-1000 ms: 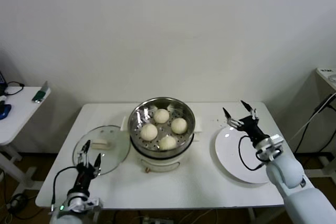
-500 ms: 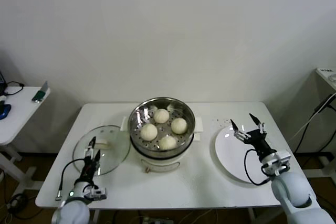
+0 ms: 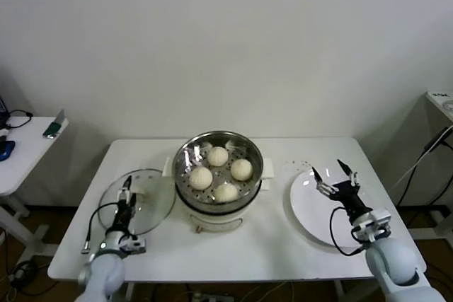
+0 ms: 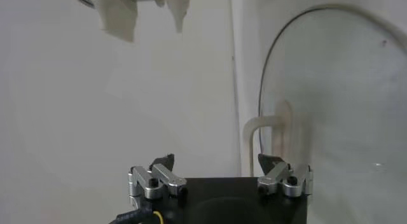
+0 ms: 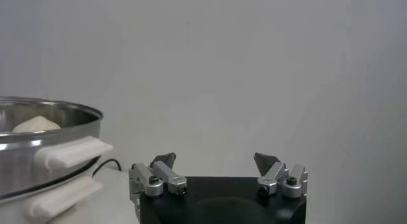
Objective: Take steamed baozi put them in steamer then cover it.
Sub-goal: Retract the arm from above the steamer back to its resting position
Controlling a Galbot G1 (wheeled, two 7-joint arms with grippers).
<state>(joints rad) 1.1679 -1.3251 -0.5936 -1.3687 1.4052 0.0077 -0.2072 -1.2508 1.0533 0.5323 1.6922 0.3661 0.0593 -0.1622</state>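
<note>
In the left wrist view the cover [image 4: 331,85] runs past the picture's edge, so only part of its rim shows. The steamer [image 5: 44,149] in the right wrist view is likewise cropped.

looks like a lab/test room: bare white wall [image 3: 226,40], white table [image 3: 276,238], loose cables [image 3: 425,157].

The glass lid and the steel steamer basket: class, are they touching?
Apart. In the head view the glass lid lies flat on the table, with its rim right beside the steamer's base.
</note>
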